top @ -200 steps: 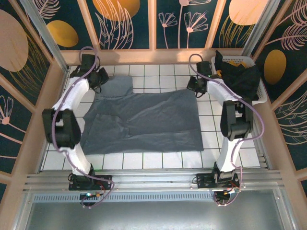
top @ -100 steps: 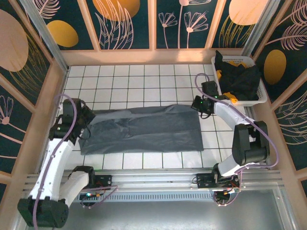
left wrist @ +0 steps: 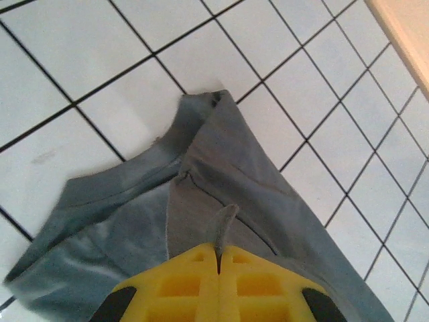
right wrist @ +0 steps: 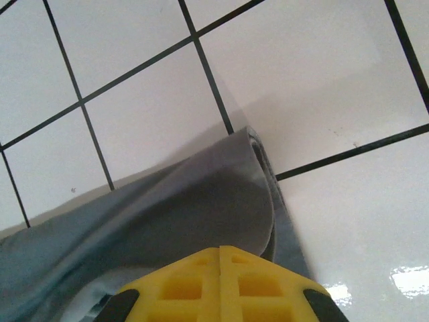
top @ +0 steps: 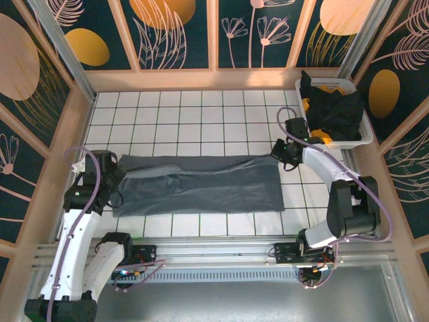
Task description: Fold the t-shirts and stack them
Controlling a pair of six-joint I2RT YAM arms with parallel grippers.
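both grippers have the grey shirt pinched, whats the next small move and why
Probably draw both pinched ends toward the near hem and lower them there. The left gripper and right gripper are shut on opposite ends of the slate grey t-shirt, and in the top view its folded-over layer looks to stop short of the near edge.

**Tiled counter inside a painted booth**

Counter (top: 201, 107): glossy white square tiles w/ dark grout lines, boxed in by a pale wooden frame (top: 213, 79). Walls: dark navy panels (top: 194, 54) at back, left & right, printed w/ orange ovals (top: 88, 45) & thin pink leaf/flower outlines, split by pale wood posts. Near edge: silver aluminium rails (top: 221, 249), then a grey metal sheet (top: 214, 302) w/ a perforated strip. Light fairly even; bright glare patch (right wrist: 409, 290) on a tile in right wrist view.
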